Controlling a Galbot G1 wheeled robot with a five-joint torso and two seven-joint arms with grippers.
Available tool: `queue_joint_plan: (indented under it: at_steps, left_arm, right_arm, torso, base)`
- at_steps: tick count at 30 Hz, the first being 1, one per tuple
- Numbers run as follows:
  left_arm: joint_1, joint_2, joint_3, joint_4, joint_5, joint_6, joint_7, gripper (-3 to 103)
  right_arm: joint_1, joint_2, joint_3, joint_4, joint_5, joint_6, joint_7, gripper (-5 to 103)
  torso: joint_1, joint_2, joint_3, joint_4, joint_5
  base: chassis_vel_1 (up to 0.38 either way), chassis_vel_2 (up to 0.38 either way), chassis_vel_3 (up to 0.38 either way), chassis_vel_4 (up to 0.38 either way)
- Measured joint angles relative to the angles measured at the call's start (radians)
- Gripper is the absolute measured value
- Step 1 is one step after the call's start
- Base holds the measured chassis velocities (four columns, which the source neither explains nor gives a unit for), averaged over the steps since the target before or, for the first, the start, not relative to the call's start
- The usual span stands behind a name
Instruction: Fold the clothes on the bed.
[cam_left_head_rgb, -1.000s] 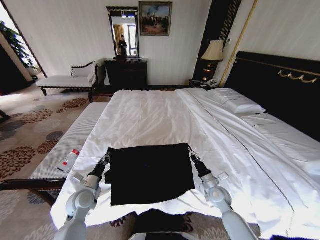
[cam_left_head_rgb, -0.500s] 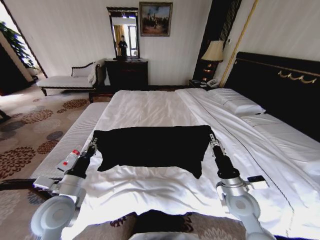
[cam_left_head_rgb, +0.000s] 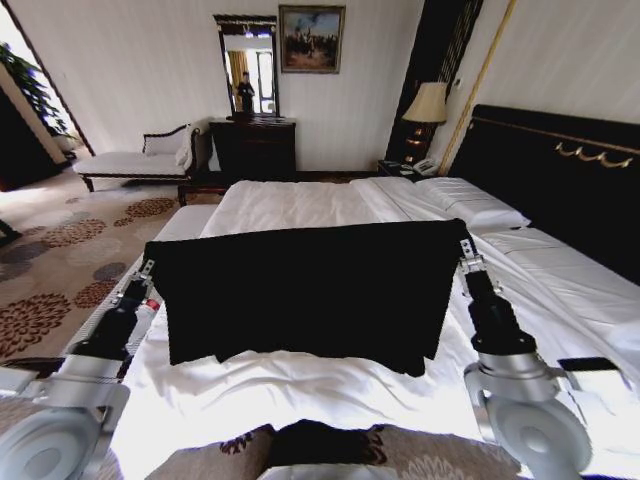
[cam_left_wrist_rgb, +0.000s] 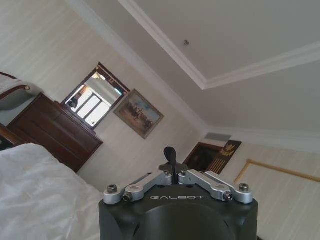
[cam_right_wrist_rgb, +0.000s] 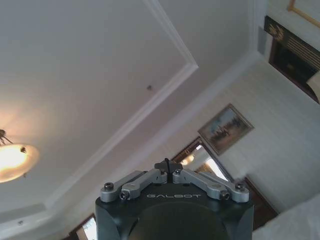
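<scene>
The clothes (cam_left_head_rgb: 300, 290), one black T-shirt, hang stretched wide in the air above the near end of the bed (cam_left_head_rgb: 300, 205). My left gripper (cam_left_head_rgb: 148, 268) is shut on the shirt's upper left corner. My right gripper (cam_left_head_rgb: 464, 246) is shut on its upper right corner. The lower hem droops down to the white duvet. The shirt hides the middle of the bed behind it. In the wrist views both grippers point up toward the ceiling, with the left gripper (cam_left_wrist_rgb: 170, 152) and the right gripper (cam_right_wrist_rgb: 168, 164) closed tight at the tips.
A pale padded bench (cam_left_head_rgb: 175, 232) runs along the bed's left side, with a red-capped bottle (cam_left_head_rgb: 151, 304) beside my left arm. Pillows (cam_left_head_rgb: 470, 203) and a dark headboard (cam_left_head_rgb: 560, 170) lie to the right. A chaise (cam_left_head_rgb: 130, 160), a dresser (cam_left_head_rgb: 253, 147) and a lamp (cam_left_head_rgb: 427, 103) stand by the far wall.
Both grippers have risen and spread apart, lifting the shirt off the duvet. It lay flat a second ago and now hangs stretched between them.
</scene>
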Motion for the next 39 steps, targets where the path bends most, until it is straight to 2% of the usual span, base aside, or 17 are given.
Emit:
queue_joint_plan:
  at_steps: [2, 3, 4, 7, 8, 10, 11, 15, 16, 20, 23, 28, 30, 33, 35, 37, 39]
  left_arm:
    - [-0.04, 0.009, 0.045, 0.063, 0.037, 0.009, -0.011, 1]
    - [-0.089, 0.023, 0.091, 0.154, 0.063, 0.016, -0.025, 1]
    - [-0.089, 0.023, 0.091, 0.154, 0.063, 0.016, -0.025, 1]
    - [-0.207, 0.043, 0.18, 0.382, 0.108, 0.022, -0.049, 1]
    - [-0.268, 0.046, 0.232, 0.482, 0.147, 0.022, -0.048, 1]
    - [-0.354, 0.037, 0.304, 0.628, 0.215, 0.016, -0.044, 1]
    - [-0.354, 0.037, 0.304, 0.628, 0.215, 0.016, -0.044, 1]
    - [-0.507, -0.011, 0.394, 0.906, 0.299, -0.02, -0.029, 1]
    - [-0.507, -0.011, 0.394, 0.906, 0.299, -0.02, -0.029, 1]
    - [-0.597, -0.042, 0.425, 1.053, 0.305, -0.051, -0.003, 1]
    - [-0.61, -0.048, 0.43, 1.076, 0.298, -0.066, 0.017, 1]
    - [-0.581, -0.058, 0.409, 1.047, 0.218, -0.078, 0.074, 1]
    - [-0.541, -0.057, 0.385, 1.016, 0.176, -0.078, 0.124, 1]
    - [-0.46, -0.041, 0.361, 0.965, 0.155, -0.071, 0.216, 1]
    - [-0.448, -0.037, 0.358, 0.959, 0.154, -0.069, 0.224, 1]
    - [-0.368, -0.008, 0.345, 0.919, 0.16, -0.061, 0.272, 1]
    - [-0.352, -0.001, 0.343, 0.91, 0.162, -0.06, 0.28, 1]
  right_arm:
    - [0.039, -0.02, -0.051, -0.084, -0.02, -0.038, 0.039, 0]
    - [0.085, -0.04, -0.106, -0.181, -0.03, -0.057, 0.057, 0]
    - [0.085, -0.04, -0.106, -0.181, -0.03, -0.057, 0.057, 0]
    - [0.191, -0.065, -0.214, -0.385, 0.032, -0.092, 0.075, 0]
    - [0.265, -0.065, -0.27, -0.496, 0.068, -0.1, 0.077, 0]
    - [0.372, -0.048, -0.345, -0.642, 0.077, -0.1, 0.066, 0]
    - [0.372, -0.048, -0.345, -0.642, 0.077, -0.1, 0.066, 0]
    - [0.544, 0.005, -0.451, -0.943, 0.024, -0.045, -0.004, 0]
    - [0.544, 0.005, -0.451, -0.943, 0.024, -0.045, -0.004, 0]
    - [0.613, 0.027, -0.471, -1.068, 0.011, 0.012, -0.063, 0]
    - [0.615, 0.029, -0.465, -1.075, 0.013, 0.036, -0.085, 0]
    - [0.554, 0.013, -0.417, -1.0, 0.095, 0.071, -0.151, 0]
    - [0.502, 0.002, -0.388, -0.964, 0.118, 0.09, -0.191, 0]
    - [0.418, -0.001, -0.366, -0.935, 0.112, 0.12, -0.241, 0]
    - [0.406, 0.0, -0.364, -0.934, 0.108, 0.125, -0.248, 0]
    - [0.323, 0.007, -0.342, -0.922, 0.085, 0.153, -0.3, 0]
    - [0.303, 0.007, -0.336, -0.915, 0.083, 0.157, -0.311, 0]
  torso:
    - [0.0, 0.0, 0.0, 0.0, 0.0003]
    - [0.0, 0.0, 0.0, 0.0001, 0.0002]
    - [0.0, 0.0, 0.0, 0.0001, 0.0002]
    - [0.0, -0.001, 0.0, 0.0, -0.0005]
    - [0.001, -0.001, 0.0, -0.0001, -0.0002]
    - [0.001, -0.001, 0.001, 0.0001, 0.0001]
    - [0.001, -0.001, 0.001, 0.0001, 0.0001]
    - [0.001, -0.001, 0.001, 0.0003, 0.0001]
    - [0.001, -0.001, 0.001, 0.0003, 0.0001]
    - [0.001, -0.001, 0.0, 0.0, 0.0]
    - [0.0, -0.001, 0.0, 0.0, 0.0002]
    - [0.0, 0.0, 0.0, 0.0, -0.0001]
    - [0.0, 0.0, 0.0, -0.0001, -0.0001]
    - [0.0, 0.0, 0.0, -0.0001, 0.0]
    - [0.0, 0.0, 0.0, 0.0001, -0.0001]
    - [0.0, 0.0, 0.0, 0.0003, 0.0]
    - [0.0, 0.0, 0.0, 0.0004, 0.0]
  base:
    - [0.0, 0.0, 0.0, 0.0]
    - [0.0, 0.0, 0.0, 0.0]
    - [0.0, 0.0, 0.0, 0.0]
    - [0.0, 0.0, 0.0, 0.0]
    - [0.0, 0.0, 0.0, 0.0]
    - [0.0, 0.0, 0.0, 0.0]
    - [0.0, 0.0, 0.0, 0.0]
    - [0.0, 0.0, 0.0, 0.0]
    - [0.0, 0.0, 0.0, 0.0]
    - [0.0, 0.0, 0.0, 0.0]
    - [0.0, 0.0, 0.0, 0.0]
    - [0.0, 0.0, 0.0, 0.0]
    - [0.0, 0.0, 0.0, 0.0]
    - [0.0, 0.0, 0.0, 0.0]
    - [0.0, 0.0, 0.0, 0.0]
    - [0.0, 0.0, 0.0, 0.0]
    - [0.0, 0.0, 0.0, 0.0]
